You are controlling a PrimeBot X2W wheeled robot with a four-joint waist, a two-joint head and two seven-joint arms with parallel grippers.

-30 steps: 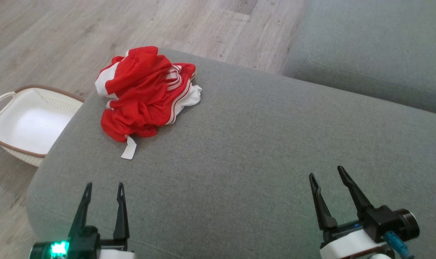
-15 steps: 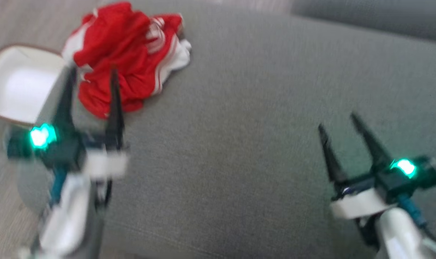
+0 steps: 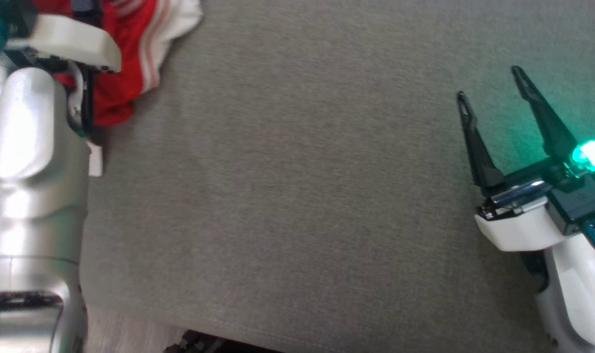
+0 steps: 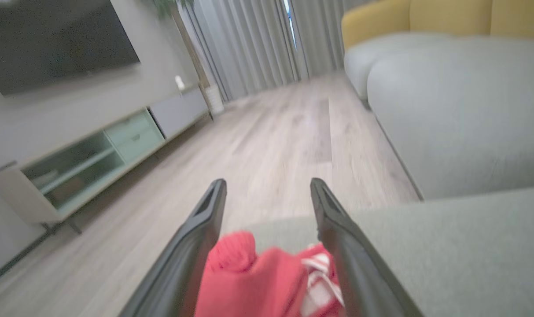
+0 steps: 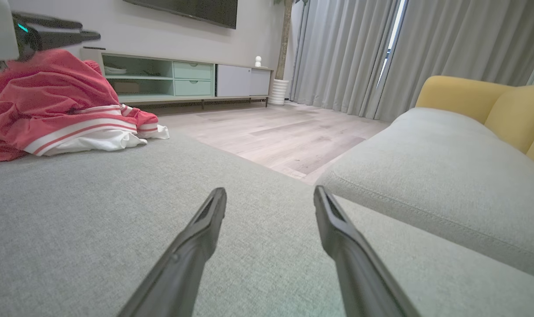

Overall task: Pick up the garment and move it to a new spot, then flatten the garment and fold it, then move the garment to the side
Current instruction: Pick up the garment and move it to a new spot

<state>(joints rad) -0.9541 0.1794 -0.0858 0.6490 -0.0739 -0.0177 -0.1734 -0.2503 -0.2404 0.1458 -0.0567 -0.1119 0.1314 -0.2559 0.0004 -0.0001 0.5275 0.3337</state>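
The garment (image 3: 125, 59), a light, limp red heap at the cushion's (image 3: 297, 196) left edge, likely pinches best at a raised fold under the wide-spread left gripper (image 4: 267, 182), while the right gripper (image 3: 488, 82) is also wide and well apart.

A grey sofa (image 5: 73, 229) lies under the jaws. Ahead are a wood floor (image 5: 271, 136), a cabinet (image 5: 183, 79) and curtains (image 5: 337, 53). A yellow chair (image 5: 469, 94) is right of the jaws.
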